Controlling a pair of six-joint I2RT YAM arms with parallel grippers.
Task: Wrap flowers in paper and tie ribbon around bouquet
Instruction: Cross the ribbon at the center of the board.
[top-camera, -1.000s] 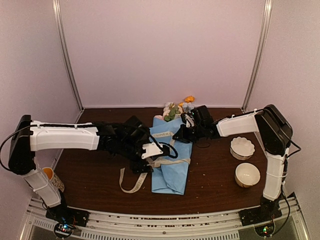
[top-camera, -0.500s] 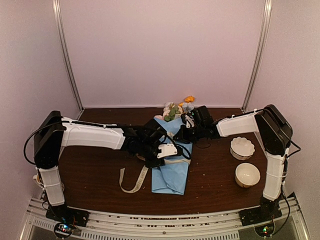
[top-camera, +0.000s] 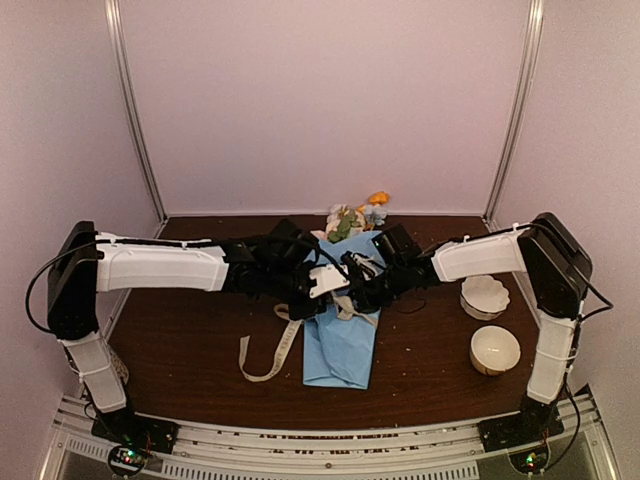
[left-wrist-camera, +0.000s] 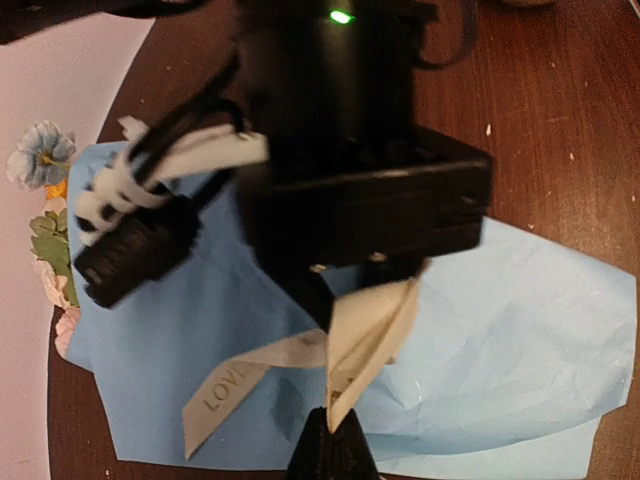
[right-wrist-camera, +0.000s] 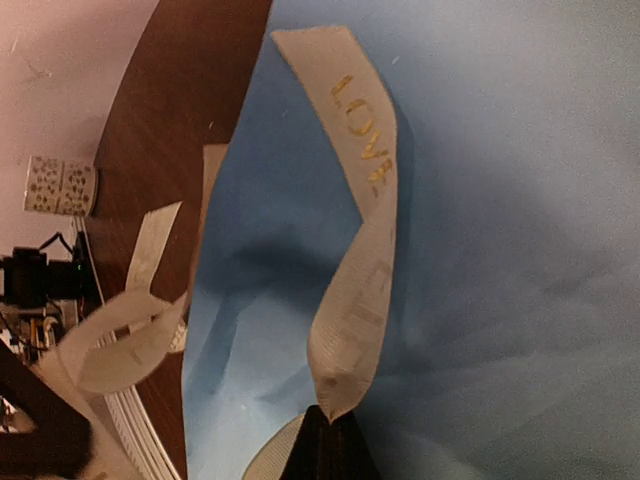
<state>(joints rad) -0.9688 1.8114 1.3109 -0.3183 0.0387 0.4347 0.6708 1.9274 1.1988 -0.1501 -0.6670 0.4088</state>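
**Top view.** The bouquet (top-camera: 340, 362) lies at the middle of the brown surface (top-camera: 190, 345). Its blue paper (top-camera: 356, 335) ends toward 6 o'clock, and the flowers (top-camera: 352, 217) poke out at 12 o'clock, by the back wall. The left end effector (top-camera: 338, 296) reaches in from 9 o'clock and the right end effector (top-camera: 366, 288) from 3 o'clock. They stand just beside each other over the paper's upper half, too dark from here to read their grip. The cream ribbon (top-camera: 268, 362) hangs from between them, and a loop of it trails onto the surface toward 8 o'clock. At 3 o'clock of the bouquet, well apart from it, sit a scalloped white bowl (top-camera: 485, 296) and a plain white bowl (top-camera: 495, 349).

**Left wrist.** The left end effector, at 6 o'clock, is clenched on a folded stretch of ribbon. A free end with dark "LOVE" lettering lies on the paper toward 8 o'clock. The right arm's black body fills 12 o'clock. Blooms show at the 9 o'clock edge.

**Right wrist.** The right end effector, at 6 o'clock, is clenched on a twisted strip of ribbon that rises toward 12 o'clock and carries "LOVE" in gold. Paper fills the view from 12 to 5 o'clock. Another blurred stretch of ribbon curls at 8 o'clock. A patterned cup (right-wrist-camera: 60, 185) shows at 9 o'clock.
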